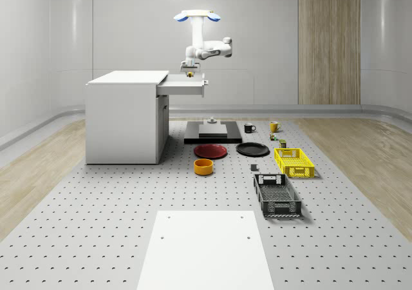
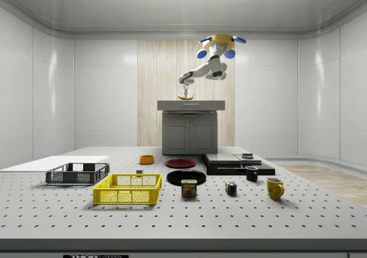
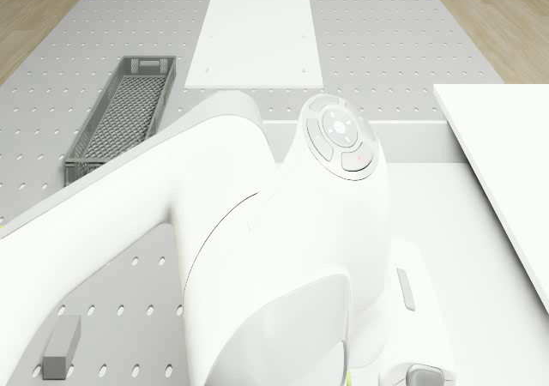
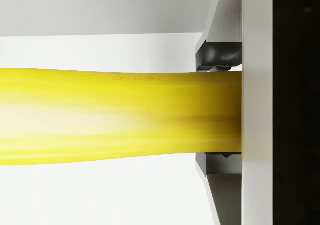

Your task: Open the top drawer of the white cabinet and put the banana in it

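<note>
A pale-walled room with one wood-panelled strip holds a broad grey perforated floor plate (image 1: 96, 238), flanked by wooden flooring. On it, toward the far edge at the whole-scene view's left, stands the white cabinet (image 1: 125, 119), its top drawer (image 1: 183, 84) pulled out toward the whole-scene view's right. A flat white panel (image 1: 205, 248) lies at the plate's near edge.

The drone (image 1: 197, 16) hovers in the air above and just beyond the open drawer's outer end. Its white arm (image 1: 212, 48) folds down and back toward the cabinet, ending in the gripper (image 1: 190, 73) directly over the drawer. In the wrist view the fingers (image 4: 220, 55) are closed onto the banana (image 4: 115, 115), one pad on each side of it. The side view shows the banana (image 2: 186, 97) hanging just above the drawer, held in the air and apart from the cabinet top.

Near the plate's middle sit a dark flat block (image 1: 212, 134) with a grey slab on it, a dark grey mesh crate (image 1: 277, 195), a yellow crate (image 1: 293, 162), a red plate (image 1: 210, 151), a black plate (image 1: 252, 149) and an orange bowl (image 1: 203, 166). Smaller still, toward the whole-scene view's right of the block, are a black mug (image 1: 248, 127), a yellow mug (image 1: 273, 126), a meat tin (image 2: 188, 188) and a puzzle cube (image 2: 230, 188).
</note>
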